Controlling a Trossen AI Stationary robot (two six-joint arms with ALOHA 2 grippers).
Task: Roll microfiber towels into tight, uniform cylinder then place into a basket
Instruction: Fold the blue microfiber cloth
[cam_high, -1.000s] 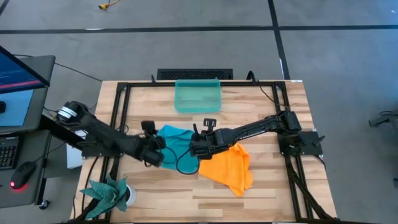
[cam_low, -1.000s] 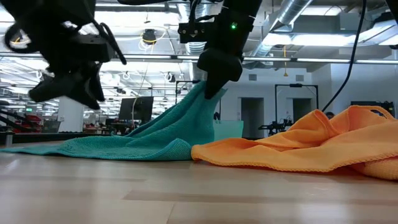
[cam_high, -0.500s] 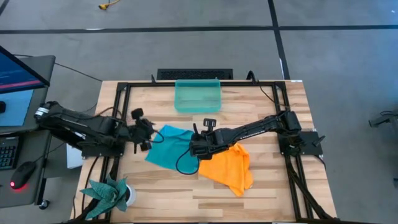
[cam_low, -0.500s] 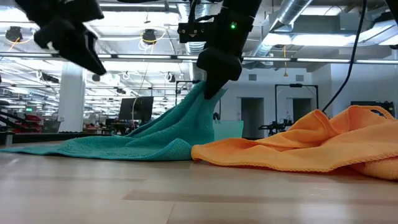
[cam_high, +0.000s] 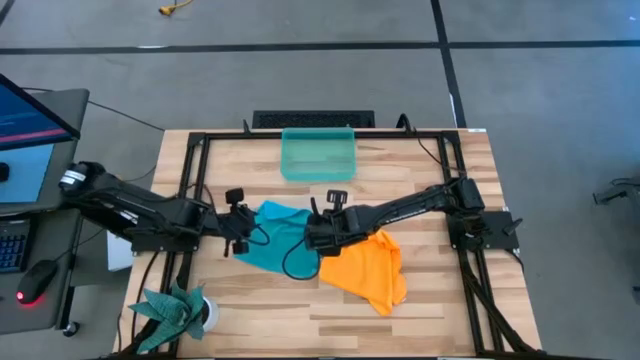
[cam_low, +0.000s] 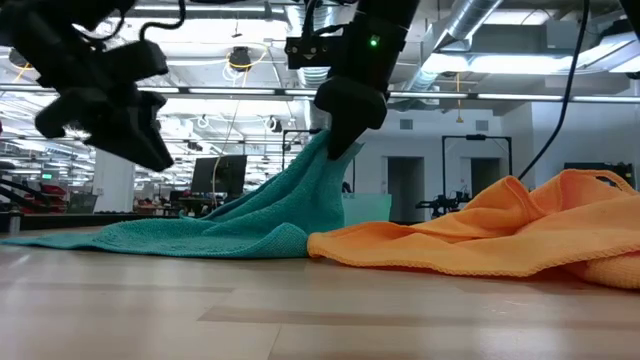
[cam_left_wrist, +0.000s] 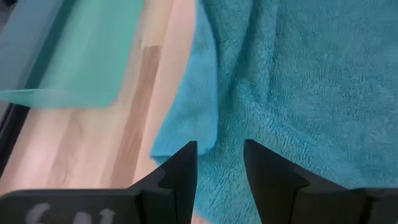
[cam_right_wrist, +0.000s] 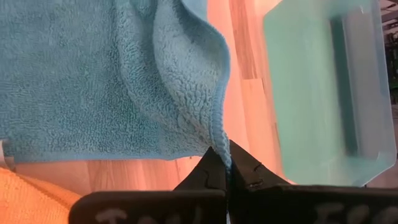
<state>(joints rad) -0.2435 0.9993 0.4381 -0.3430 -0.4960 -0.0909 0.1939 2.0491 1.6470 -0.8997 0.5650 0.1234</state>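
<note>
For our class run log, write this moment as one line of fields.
right gripper: shut on teal towel, edge lifted | left gripper: jaws open, above towel's left edge | orange towel: crumpled on table | basket: holds no towel

A potted green plant (cam_high: 178, 310) stands at the table's (cam_high: 440, 310) corner, monitor (cam_high: 28, 125) alongside.

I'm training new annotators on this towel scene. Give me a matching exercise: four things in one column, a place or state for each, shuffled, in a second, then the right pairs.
Things:
1. teal towel
2. orange towel
3. basket
4. left end effector

Places or states:
A. empty, at the table's far edge
B. open, above a teal corner, holding nothing
C. one edge pinched and lifted by the right end effector
D. crumpled on the table, ungripped

Pairs: 1-C, 2-D, 3-A, 4-B
</note>
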